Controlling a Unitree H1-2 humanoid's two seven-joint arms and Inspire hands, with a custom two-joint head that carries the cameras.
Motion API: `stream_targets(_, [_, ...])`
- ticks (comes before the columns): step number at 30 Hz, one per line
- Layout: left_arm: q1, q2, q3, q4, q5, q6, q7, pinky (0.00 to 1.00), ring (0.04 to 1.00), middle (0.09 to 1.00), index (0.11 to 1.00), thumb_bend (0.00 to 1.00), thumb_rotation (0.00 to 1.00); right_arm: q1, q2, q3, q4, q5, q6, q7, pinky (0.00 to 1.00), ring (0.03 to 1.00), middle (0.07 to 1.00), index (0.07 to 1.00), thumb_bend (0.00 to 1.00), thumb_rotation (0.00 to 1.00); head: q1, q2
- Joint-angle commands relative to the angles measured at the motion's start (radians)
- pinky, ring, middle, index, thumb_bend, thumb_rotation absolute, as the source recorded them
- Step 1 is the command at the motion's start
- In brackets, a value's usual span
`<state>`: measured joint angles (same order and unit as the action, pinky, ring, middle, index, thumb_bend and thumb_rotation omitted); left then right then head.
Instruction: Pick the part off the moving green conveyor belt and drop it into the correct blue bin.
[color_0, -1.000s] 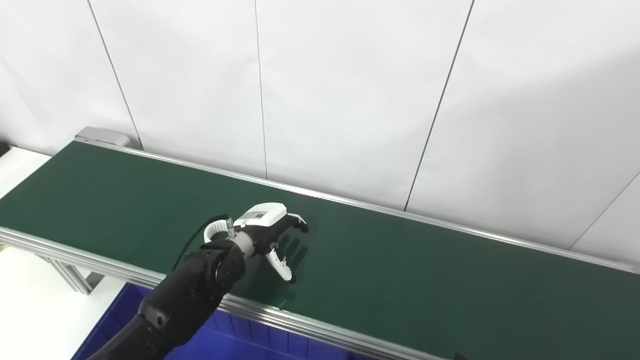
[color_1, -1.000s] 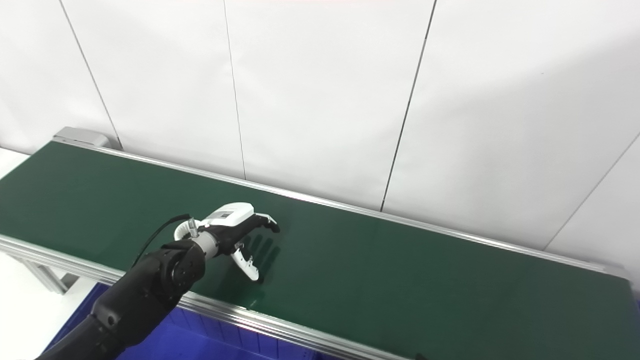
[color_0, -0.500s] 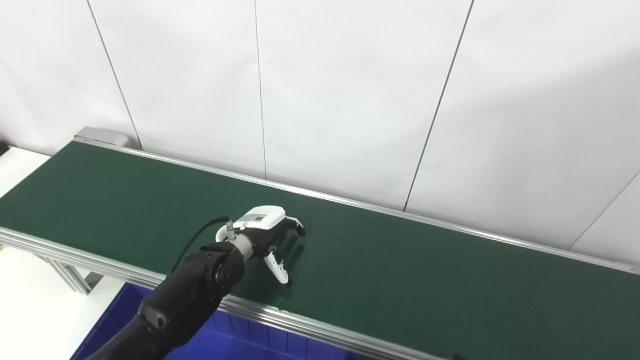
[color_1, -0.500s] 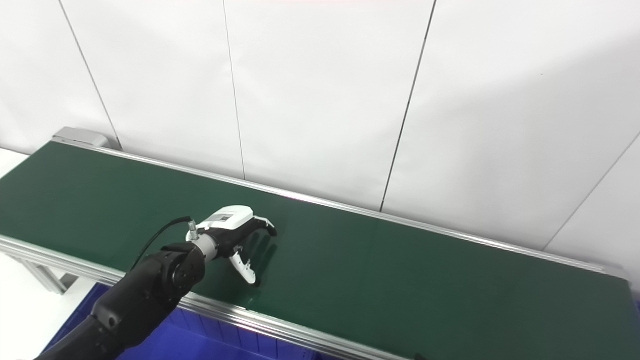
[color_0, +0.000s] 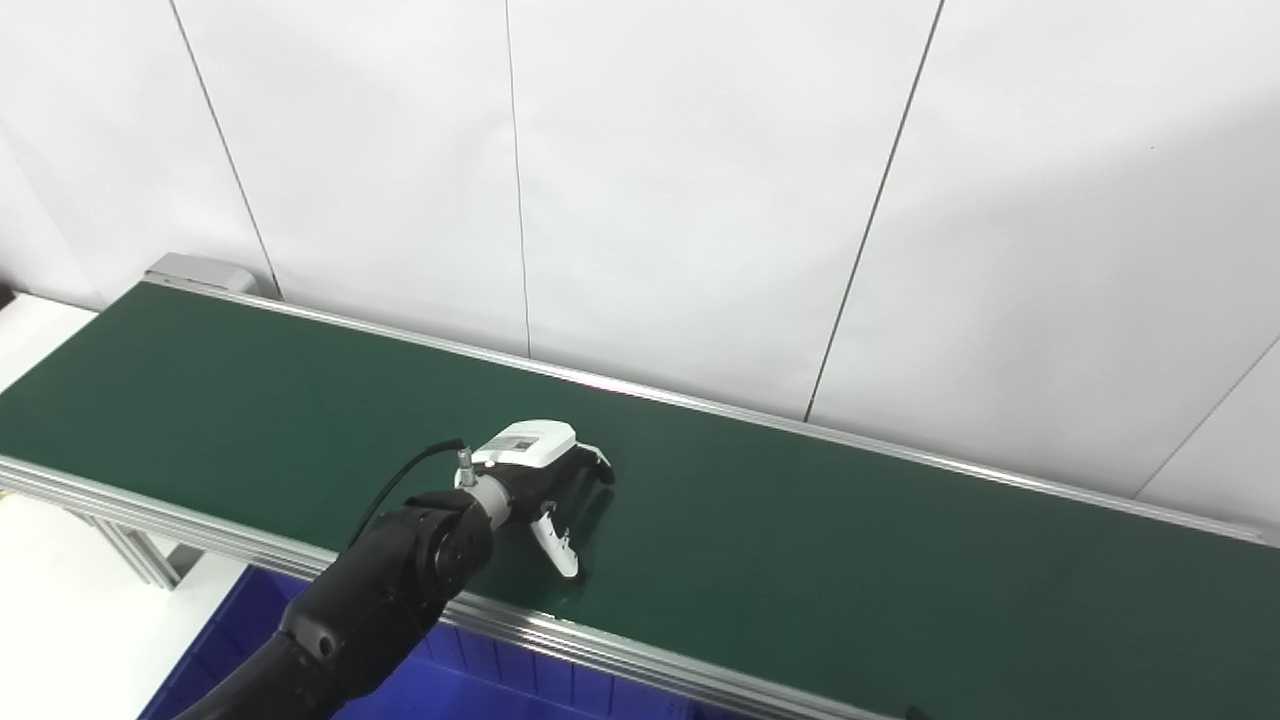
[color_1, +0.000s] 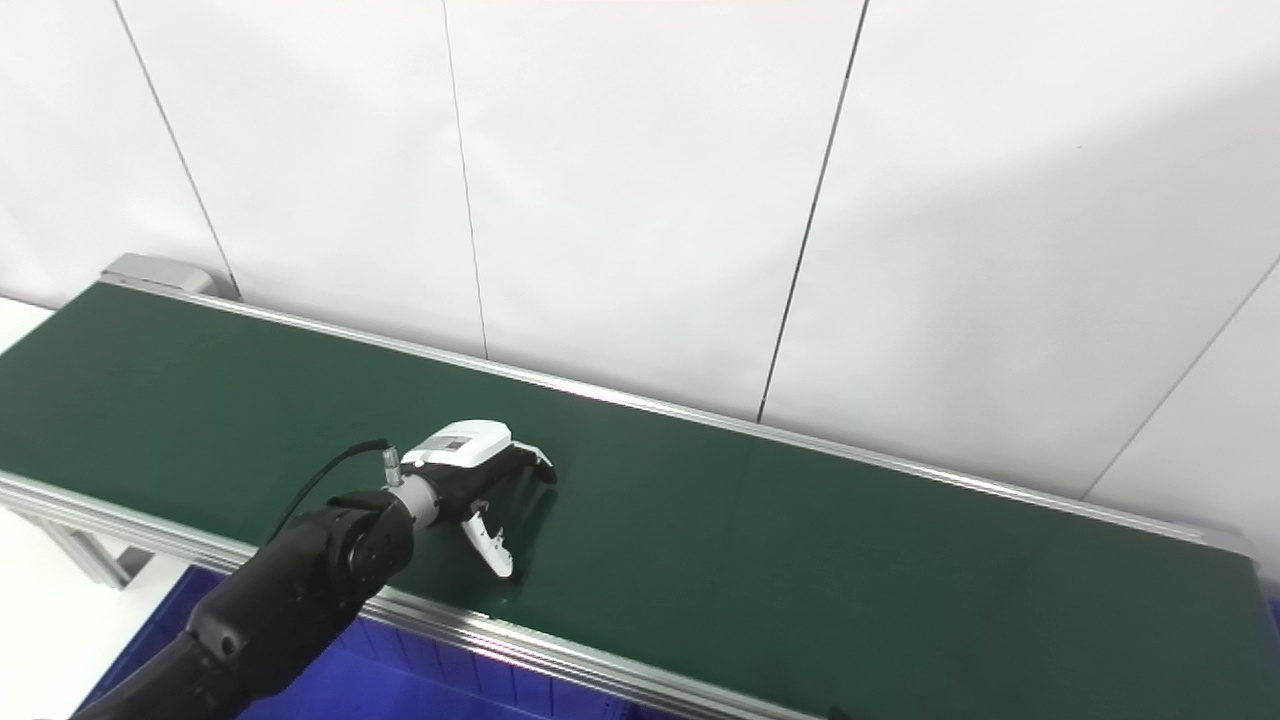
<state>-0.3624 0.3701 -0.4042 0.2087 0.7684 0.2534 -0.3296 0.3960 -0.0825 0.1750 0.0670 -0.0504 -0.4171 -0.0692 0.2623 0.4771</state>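
My left hand hovers low over the green conveyor belt, near its front half. The hand is white and black, its fingers spread apart and its thumb pointing down toward the belt, and it holds nothing. A sliver of a white part shows beside its wrist, mostly hidden by the hand. A blue bin sits below the belt's front rail, under my left forearm. My right hand is out of sight.
The belt runs from upper left to lower right between aluminium rails. A white panelled wall stands right behind it. A white surface lies at the lower left beside the bin.
The left hand has sunk a little toward the belt and its fingers have drawn slightly in; the picture itself has shifted a bit.
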Motion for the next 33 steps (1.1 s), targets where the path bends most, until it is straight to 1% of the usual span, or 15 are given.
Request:
stream_targets(1, [-0.043, 0.025, 0.007, 0.000, 0.020, 0.008, 0.011, 0.87, 0.856, 0.878, 0.783, 0.89, 0.03, 0.002, 0.003, -0.003, -0.027, 0.007, -0.053, 0.006, 0.65, 0.755, 0.812, 0.870, 0.28, 0.65, -0.001, 0.002])
stream_targets(8, [-0.045, 0.028, 0.007, -0.002, 0.014, 0.010, 0.007, 0.88, 0.872, 0.882, 0.785, 0.88, 0.02, 0.002, 0.002, -0.002, -0.026, 0.000, -0.053, 0.000, 0.64, 0.747, 0.804, 0.866, 0.29, 0.65, -0.001, 0.001])
stream_targets(19, [-0.051, 0.032, 0.019, 0.003, 0.003, -0.003, 0.019, 0.85, 0.849, 0.868, 0.780, 0.89, 0.01, 0.004, -0.002, 0.002, -0.028, -0.005, -0.053, 0.003, 0.65, 0.759, 0.814, 0.876, 0.27, 0.67, -0.001, 0.002])
stream_targets(21, [-0.054, 0.034, 0.020, 0.002, 0.004, -0.004, 0.017, 0.85, 0.851, 0.870, 0.782, 0.89, 0.01, 0.004, -0.001, 0.002, -0.030, -0.001, -0.053, 0.005, 0.65, 0.760, 0.815, 0.877, 0.27, 0.68, -0.001, 0.004])
stream_targets(25, [-0.056, 0.036, 0.022, -0.001, 0.003, 0.000, 0.014, 0.84, 0.849, 0.870, 0.782, 0.89, 0.00, 0.004, 0.001, 0.000, -0.029, 0.001, -0.053, 0.002, 0.64, 0.749, 0.805, 0.868, 0.28, 0.66, 0.001, 0.004])
stream_targets(33, [-0.054, 0.041, 0.014, -0.003, 0.011, 0.005, 0.004, 0.84, 0.837, 0.861, 0.773, 0.90, 0.00, 0.006, -0.002, 0.002, -0.032, 0.000, -0.053, 0.004, 0.65, 0.754, 0.812, 0.873, 0.29, 0.67, 0.002, 0.008])
